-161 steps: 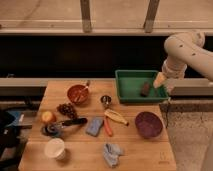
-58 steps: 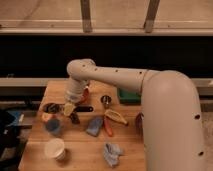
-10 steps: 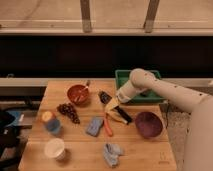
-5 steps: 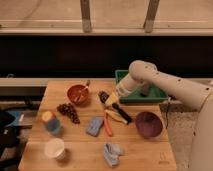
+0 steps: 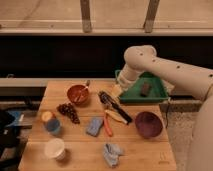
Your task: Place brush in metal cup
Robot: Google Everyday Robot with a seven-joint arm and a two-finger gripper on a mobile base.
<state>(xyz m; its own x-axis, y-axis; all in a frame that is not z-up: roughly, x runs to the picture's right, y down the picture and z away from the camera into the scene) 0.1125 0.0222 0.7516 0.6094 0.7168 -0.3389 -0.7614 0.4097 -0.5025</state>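
The brush (image 5: 120,112) lies slanted on the wooden table (image 5: 150,152). Its dark head sits at the spot of the small metal cup (image 5: 103,98), which it mostly covers. I cannot tell whether the head is inside the cup. The long black handle runs down to the right across a banana (image 5: 115,116). My gripper (image 5: 119,90) hangs at the end of the pale arm, just up and right of the brush head and beside the green tray's left edge. It holds nothing that I can see.
A green tray (image 5: 131,98) with a brown block (image 5: 145,89) stands at the back right. Around the brush are a red bowl (image 5: 77,94), grapes (image 5: 68,111), a blue cup (image 5: 51,124), a white cup (image 5: 55,148), a blue sponge (image 5: 94,126), a purple bowl (image 5: 148,124) and a cloth (image 5: 112,153).
Earlier the gripper carried the brush from the table's left to the metal cup. Over the last second it has stayed close by the brush head, and the brush stays in place.
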